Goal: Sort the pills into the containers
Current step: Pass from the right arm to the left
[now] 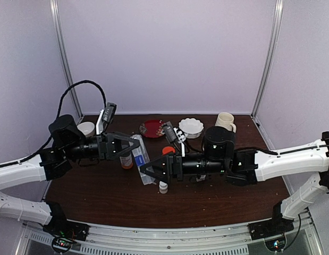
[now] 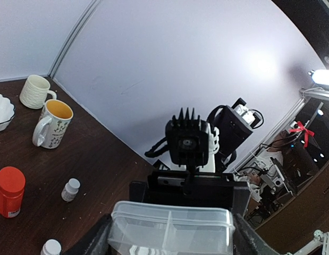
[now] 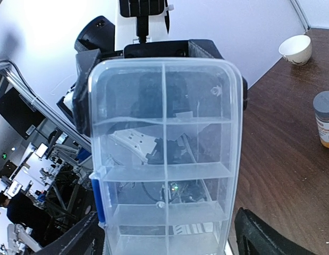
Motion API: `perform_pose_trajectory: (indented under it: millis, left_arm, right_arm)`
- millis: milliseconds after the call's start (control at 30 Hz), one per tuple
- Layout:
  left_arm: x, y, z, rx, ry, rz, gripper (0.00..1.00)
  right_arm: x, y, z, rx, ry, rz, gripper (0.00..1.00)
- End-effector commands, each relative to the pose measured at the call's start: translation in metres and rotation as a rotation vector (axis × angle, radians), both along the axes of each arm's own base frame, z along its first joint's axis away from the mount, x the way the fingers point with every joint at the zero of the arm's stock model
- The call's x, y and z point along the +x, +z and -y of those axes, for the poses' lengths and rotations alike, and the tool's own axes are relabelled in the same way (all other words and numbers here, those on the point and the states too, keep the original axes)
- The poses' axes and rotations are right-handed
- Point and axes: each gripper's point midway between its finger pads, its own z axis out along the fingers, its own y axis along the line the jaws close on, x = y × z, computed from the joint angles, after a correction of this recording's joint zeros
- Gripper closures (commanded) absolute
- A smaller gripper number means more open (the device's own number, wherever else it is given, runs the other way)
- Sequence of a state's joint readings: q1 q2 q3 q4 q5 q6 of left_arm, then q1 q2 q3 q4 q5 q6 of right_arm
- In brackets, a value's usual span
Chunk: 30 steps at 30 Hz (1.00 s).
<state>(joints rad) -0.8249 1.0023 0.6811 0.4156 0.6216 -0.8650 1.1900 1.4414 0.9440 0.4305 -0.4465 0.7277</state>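
Top view: the pill box [image 1: 143, 158] spanned between the left gripper [image 1: 133, 146] and the right gripper [image 1: 145, 171]. Left wrist view: the left gripper [image 2: 172, 241] was clamped on the pill box [image 2: 172, 226], fingers against both sides. Right wrist view: the right gripper [image 3: 167, 241] flanked the pill box [image 3: 164, 143]; whether it gripped could not be determined.

left arm [image 1: 23, 171]: stretched inward, raised
right arm [image 1: 289, 158]: stretched inward, raised
left gripper [image 1: 134, 147]: jaws apart, grip unclear
right gripper [image 1: 145, 170]: same
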Motion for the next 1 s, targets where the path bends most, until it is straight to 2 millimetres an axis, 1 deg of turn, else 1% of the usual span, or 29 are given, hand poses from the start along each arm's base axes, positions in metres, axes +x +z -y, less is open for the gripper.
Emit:
perform_pose_trajectory:
  millis: [0,100,167,267,367,433,567,600,700,800,900,967]
  left_arm:
    - [0.009,0.009,-0.006,0.023,0.078,0.032,0.56]
    - [0.024,0.000,-0.011,0.086,0.176,0.005,0.57]
    - [0.037,-0.012,-0.017,0.145,0.260,-0.034,0.58]
    - [0.056,-0.024,-0.028,0.210,0.388,-0.090,0.58]
    - [0.068,-0.038,-0.037,0.286,0.475,-0.154,0.59]
    - [0.075,-0.048,-0.040,0.331,0.517,-0.182,0.59]
    - [0.081,-0.060,-0.043,0.382,0.559,-0.224,0.59]
    - [0.082,-0.061,-0.043,0.382,0.559,-0.230,0.59]
    - [0.083,-0.064,-0.042,0.385,0.561,-0.244,0.59]
    - [0.082,-0.066,-0.042,0.385,0.561,-0.255,0.59]
    - [0.082,-0.069,-0.042,0.387,0.561,-0.265,0.59]
    - [0.082,-0.070,-0.042,0.387,0.559,-0.269,0.59]
  right_arm:
    - [0.013,0.009,0.007,-0.025,-0.087,0.051,0.09]
    - [0.020,0.000,0.013,-0.088,-0.139,0.067,0.07]
    - [0.028,-0.006,0.018,-0.144,-0.188,0.091,0.05]
    - [0.042,-0.015,0.027,-0.250,-0.300,0.144,0.04]
    - [0.059,-0.021,0.031,-0.355,-0.408,0.180,0.09]
    - [0.063,-0.024,0.028,-0.403,-0.438,0.183,0.12]
    - [0.067,-0.021,0.016,-0.420,-0.458,0.203,0.20]
    - [0.068,-0.023,0.013,-0.426,-0.459,0.204,0.21]
    - [0.069,-0.019,0.001,-0.433,-0.451,0.216,0.26]
    - [0.073,-0.023,-0.006,-0.479,-0.460,0.235,0.27]
    - [0.078,-0.029,-0.010,-0.527,-0.478,0.243,0.31]
    - [0.080,-0.032,-0.013,-0.547,-0.486,0.243,0.32]
